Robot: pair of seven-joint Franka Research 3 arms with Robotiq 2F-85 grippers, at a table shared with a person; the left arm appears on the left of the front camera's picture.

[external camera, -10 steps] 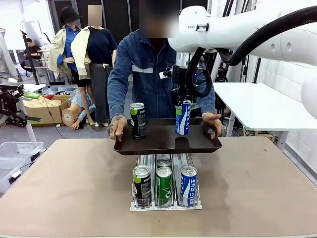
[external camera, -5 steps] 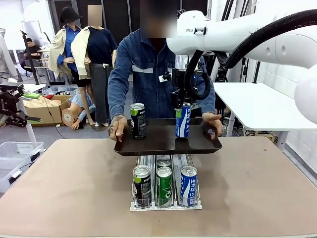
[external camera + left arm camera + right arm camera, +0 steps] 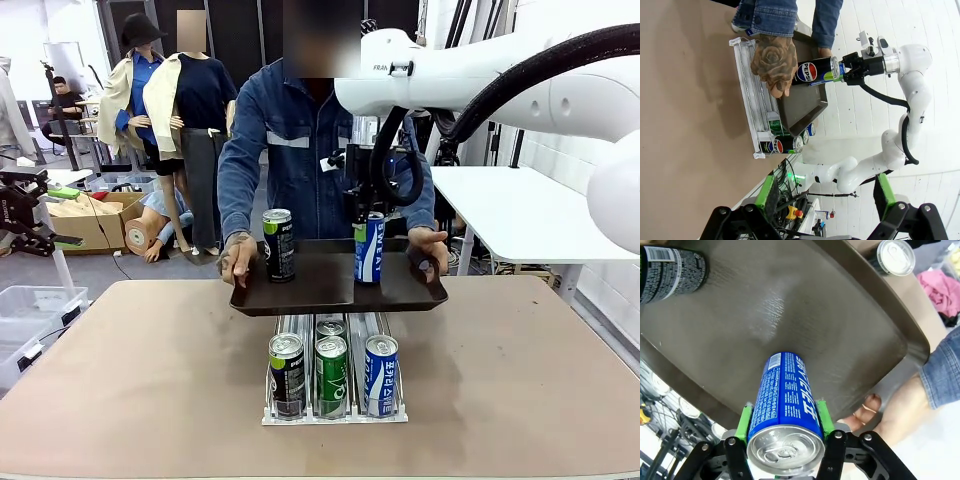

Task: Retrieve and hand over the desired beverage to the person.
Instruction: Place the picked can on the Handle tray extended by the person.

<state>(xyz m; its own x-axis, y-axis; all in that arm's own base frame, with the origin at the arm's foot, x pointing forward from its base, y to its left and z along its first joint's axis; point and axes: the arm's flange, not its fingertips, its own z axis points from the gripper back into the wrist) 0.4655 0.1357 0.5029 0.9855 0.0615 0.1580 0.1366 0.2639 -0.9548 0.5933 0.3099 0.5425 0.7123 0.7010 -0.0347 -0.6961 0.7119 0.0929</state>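
The person (image 3: 300, 150) in a blue denim jacket stands at the far side and holds a dark tray (image 3: 320, 292) with both hands. A black can (image 3: 278, 243) stands upright on the tray's left part. My right gripper (image 3: 366, 212) comes down from above and is shut on the top of a blue can (image 3: 369, 250), whose base is at the tray's surface. In the right wrist view its green pads (image 3: 744, 422) clamp both sides of the blue can (image 3: 785, 400) over the tray (image 3: 765, 305). My left gripper (image 3: 815, 225) is open, far from the tray (image 3: 805, 107).
A clear rack (image 3: 333, 412) on the brown table (image 3: 150, 380) holds a black, a green and a blue can in front, with more behind. It sits under the tray's near edge. The person's thumb and fingers (image 3: 880, 412) grip the tray's rim close to my right gripper.
My right gripper has lowered the blue can a little and straightened it over the tray. The tray has shifted slightly. The left arm has not moved.
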